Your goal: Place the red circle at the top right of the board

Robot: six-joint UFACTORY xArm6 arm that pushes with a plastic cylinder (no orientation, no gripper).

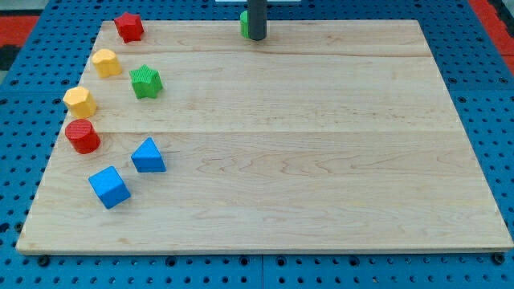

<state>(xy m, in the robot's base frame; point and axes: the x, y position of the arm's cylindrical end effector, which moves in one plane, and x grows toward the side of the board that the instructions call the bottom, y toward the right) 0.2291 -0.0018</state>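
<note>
nearest the view's bottom, a blue plastic cube (109, 187) and a blue triangular block (148, 156) lie on the pale wooden counter (321, 160). just above, at the left edge, the red plastic circle (82, 136) is seen. further up sit two yellow blocks (80, 101) (106, 62), a green star (146, 81) and a red star (128, 26). at the top edge my tip (255, 37) touches a half-hidden green block (243, 24); no gripper is fitted.
</note>
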